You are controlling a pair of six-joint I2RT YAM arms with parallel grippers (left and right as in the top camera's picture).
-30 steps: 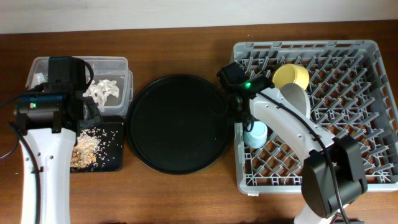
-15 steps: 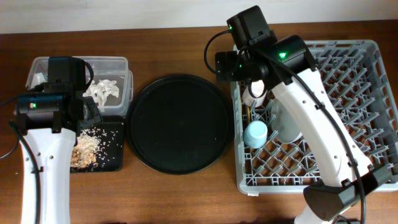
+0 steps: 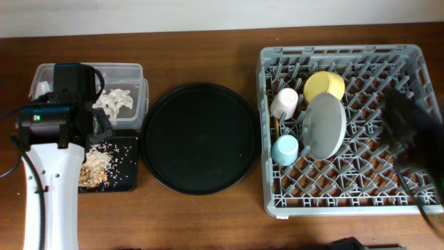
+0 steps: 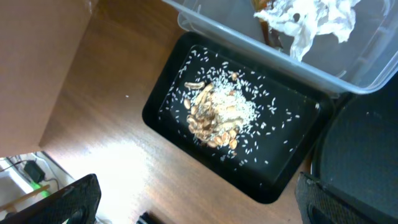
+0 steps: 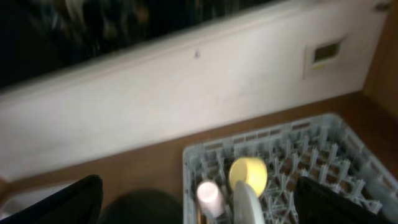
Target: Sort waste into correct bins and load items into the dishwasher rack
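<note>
The grey dishwasher rack (image 3: 347,201) holds the yellow bowl (image 3: 324,85), the pink cup (image 3: 285,102), the blue cup (image 3: 285,149) and the grey-white plate (image 3: 323,126) standing on edge. A thin wooden sliver, perhaps the chopsticks (image 3: 277,128), shows between the cups. The clear tub (image 3: 135,69) holds white tissue (image 4: 308,18) and a brown wrapper (image 4: 270,28). The black tray (image 4: 168,118) holds beige food scraps (image 4: 214,115). My left gripper (image 4: 199,205) is open and empty above the tray. My right gripper (image 5: 196,214) is open, empty and high above the rack (image 5: 298,149); overhead it is a dark blur (image 3: 406,135).
A large round black tray (image 3: 198,137) lies between the bins and the rack. My left arm (image 3: 52,173) runs along the table's left side. A white wall (image 5: 186,93) stands behind the table.
My right arm has lifted from the rack's left side and swung to the right edge, blurred. The pink cup now shows uncovered in the rack. The left arm has not moved.
</note>
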